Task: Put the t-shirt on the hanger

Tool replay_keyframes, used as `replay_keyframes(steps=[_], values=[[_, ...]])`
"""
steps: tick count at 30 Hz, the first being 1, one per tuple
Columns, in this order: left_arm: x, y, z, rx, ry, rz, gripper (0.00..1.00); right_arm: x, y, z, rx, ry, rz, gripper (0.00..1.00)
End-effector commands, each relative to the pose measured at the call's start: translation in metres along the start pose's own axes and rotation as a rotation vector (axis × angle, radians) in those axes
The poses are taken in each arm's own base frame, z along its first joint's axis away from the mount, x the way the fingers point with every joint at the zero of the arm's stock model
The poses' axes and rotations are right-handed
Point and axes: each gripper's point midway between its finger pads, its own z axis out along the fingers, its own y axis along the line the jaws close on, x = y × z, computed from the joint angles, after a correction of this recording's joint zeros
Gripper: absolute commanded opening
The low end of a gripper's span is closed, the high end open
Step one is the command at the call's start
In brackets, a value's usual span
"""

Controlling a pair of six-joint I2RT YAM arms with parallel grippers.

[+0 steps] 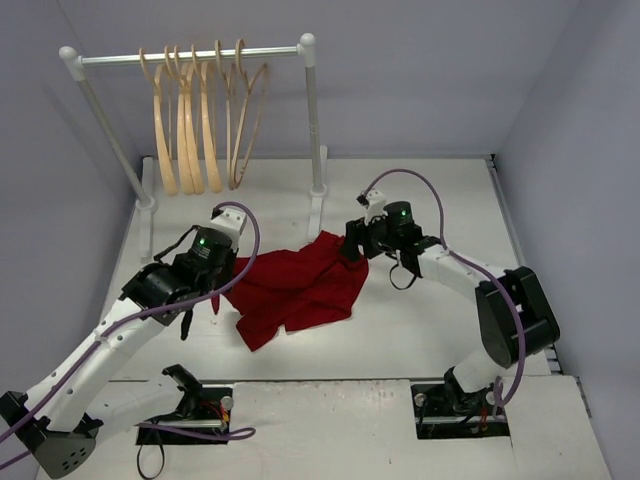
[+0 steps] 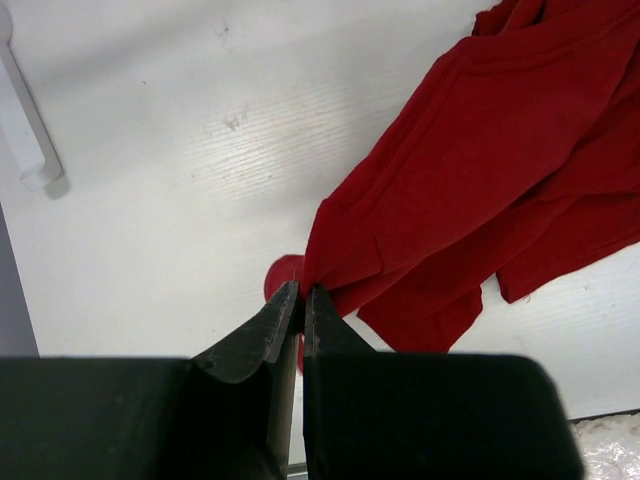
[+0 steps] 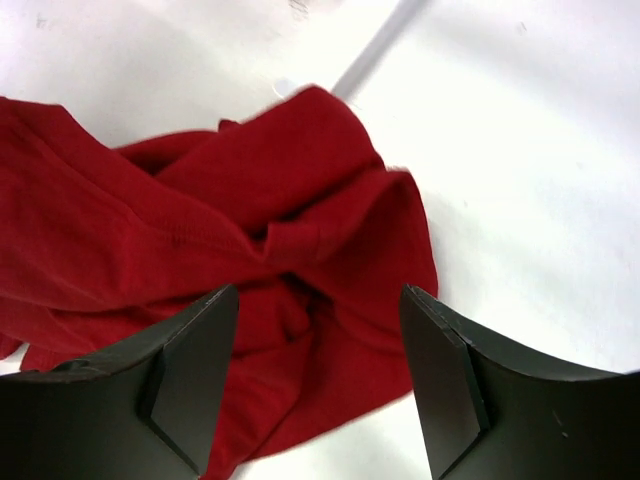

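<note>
The white tabletop [image 1: 420, 330] fills most of the top view and carries everything. At its far edge, in the upper left of the frame, stands one white-and-metal rail stand [image 1: 190, 57], set back so the middle is free for handling cloth. Two arms reach in from the bottom edge, the left arm [image 1: 110, 340] from the lower left and the right arm [image 1: 470, 285] from the lower right, so that they flank the one t-shirt [image 1: 300, 285].

The dark-red garment lies crumpled on the tabletop at the centre of the frame and is on no hanger. On the rail hang the hangers [image 1: 200, 130], at least six as far as the crowded hooks allow counting. They are packed around the rail's middle and none has been taken down, so the hanging step looks not yet begun.

The left hand [image 2: 302, 295] is fully closed, its tips pinching a fold at the shirt's left border, probably to anchor or lift that side. The right hand [image 3: 318, 300] stands wide apart with nothing gripped. Its two fingers [image 3: 190, 370] straddle the rumpled upper-right part of the shirt from above, seemingly placed to take a second hold so the cloth can be spread.
</note>
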Motion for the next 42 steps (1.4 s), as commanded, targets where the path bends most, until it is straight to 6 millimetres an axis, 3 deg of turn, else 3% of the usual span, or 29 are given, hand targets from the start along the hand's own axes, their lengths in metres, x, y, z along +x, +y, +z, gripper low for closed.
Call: replay_keyframes(steps=[1,10,17,20,24,25,27,30,31,32,33,35,37,38,42], values=[[-0.012,0.004,-0.006,-0.01,-0.058,-0.048,0.0,-0.031,0.017,0.017,-0.135,-0.06,-0.162,0.63],[-0.006,0.004,-0.003,-0.008,-0.043,-0.044,0.0,-0.023,0.025,0.045,-0.247,-0.014,-0.206,0.72],[-0.003,0.005,0.0,-0.016,-0.03,-0.046,0.0,-0.03,0.032,0.055,-0.273,-0.023,-0.238,0.66],[-0.006,0.005,0.0,-0.015,-0.034,-0.046,0.0,-0.034,0.032,0.057,-0.277,-0.031,-0.243,0.5],[-0.02,0.007,-0.006,-0.011,-0.063,-0.05,0.0,-0.054,0.027,0.054,-0.224,-0.071,-0.247,0.0],[-0.026,0.008,-0.009,-0.008,-0.075,-0.036,0.0,-0.062,0.028,0.05,-0.21,-0.09,-0.253,0.0],[-0.044,0.01,-0.019,-0.003,-0.118,-0.04,0.0,-0.096,0.035,0.025,-0.179,-0.176,-0.285,0.0],[-0.094,0.012,-0.045,0.016,-0.23,-0.048,0.0,-0.174,0.043,-0.033,-0.055,-0.328,-0.328,0.0],[-0.122,0.014,-0.065,0.034,-0.306,-0.067,0.0,-0.202,0.05,-0.06,-0.025,-0.382,-0.344,0.0],[-0.127,0.013,-0.064,0.036,-0.307,-0.066,0.0,-0.219,0.056,-0.074,-0.02,-0.404,-0.353,0.0],[-0.153,0.015,-0.085,0.059,-0.381,-0.075,0.0,-0.242,0.061,-0.096,0.014,-0.45,-0.365,0.0],[-0.191,0.014,-0.104,0.078,-0.458,-0.064,0.0,-0.298,0.078,-0.151,0.058,-0.571,-0.393,0.0],[-0.229,0.018,-0.135,0.101,-0.567,-0.083,0.0,-0.321,0.088,-0.177,0.063,-0.636,-0.42,0.0],[-0.253,0.024,-0.163,0.113,-0.655,-0.094,0.0,-0.343,0.101,-0.203,0.056,-0.708,-0.447,0.0],[-0.299,0.025,-0.196,0.135,-0.787,-0.065,0.0,-0.381,0.121,-0.242,0.05,-0.827,-0.499,0.0]])
